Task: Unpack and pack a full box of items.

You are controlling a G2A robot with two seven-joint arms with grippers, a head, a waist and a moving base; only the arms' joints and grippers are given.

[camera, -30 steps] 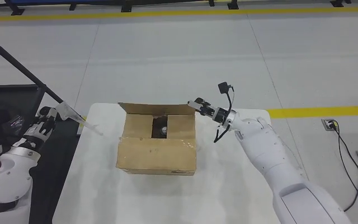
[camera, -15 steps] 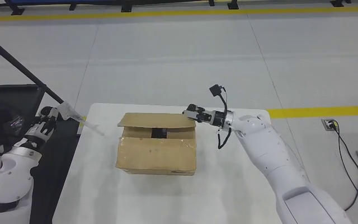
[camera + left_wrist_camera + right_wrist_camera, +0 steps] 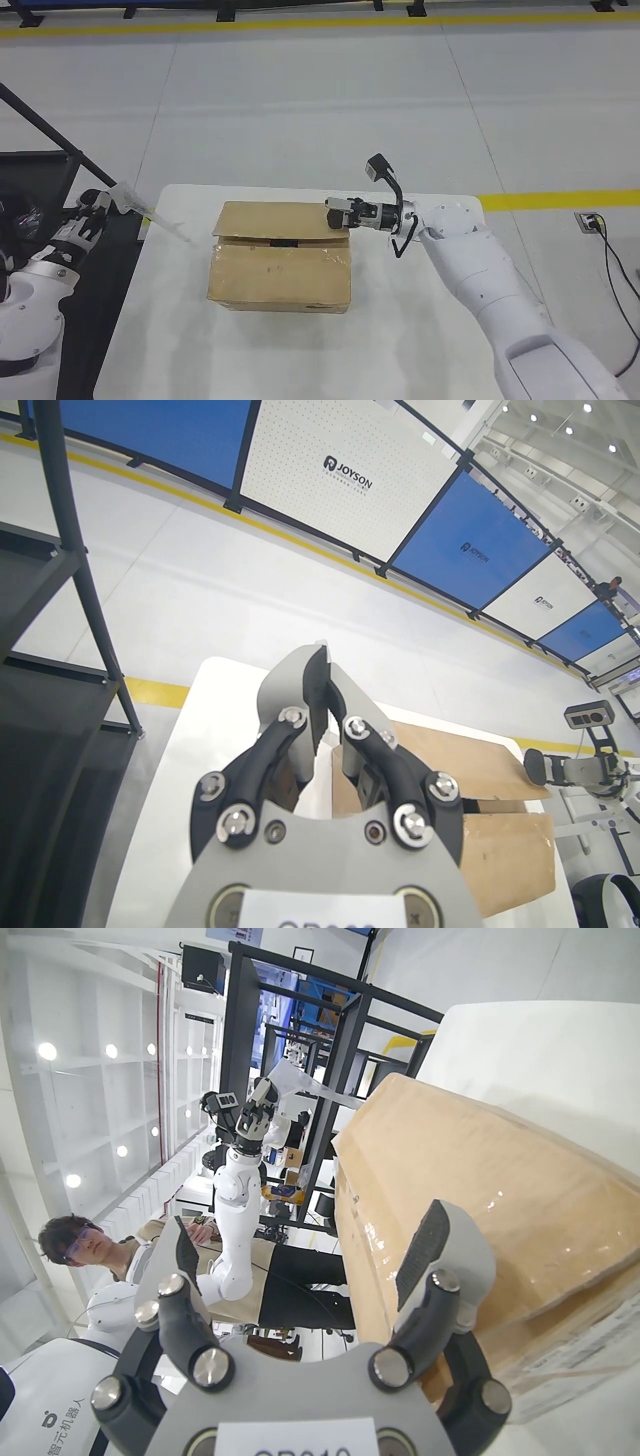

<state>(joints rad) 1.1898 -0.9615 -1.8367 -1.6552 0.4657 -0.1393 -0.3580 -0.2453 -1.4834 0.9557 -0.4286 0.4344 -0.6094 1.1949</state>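
The cardboard box (image 3: 280, 270) sits mid-table, its far flap (image 3: 272, 221) folded nearly flat with a dark slit left, so closing looks almost done. The right gripper (image 3: 337, 213), fingers spread, is at the flap's right end. The left gripper (image 3: 103, 198), by the table's left edge, pinches a clear plastic sheet (image 3: 150, 213). A second ago the flap stood upright.

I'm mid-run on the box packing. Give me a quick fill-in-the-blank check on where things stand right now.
1. The cardboard box sits on the white ____.
2. The right gripper, at the box's top flap, is ____.
3. The left gripper is ____ on a piece of clear plastic off the box's side.

Missing words: table; open; shut.
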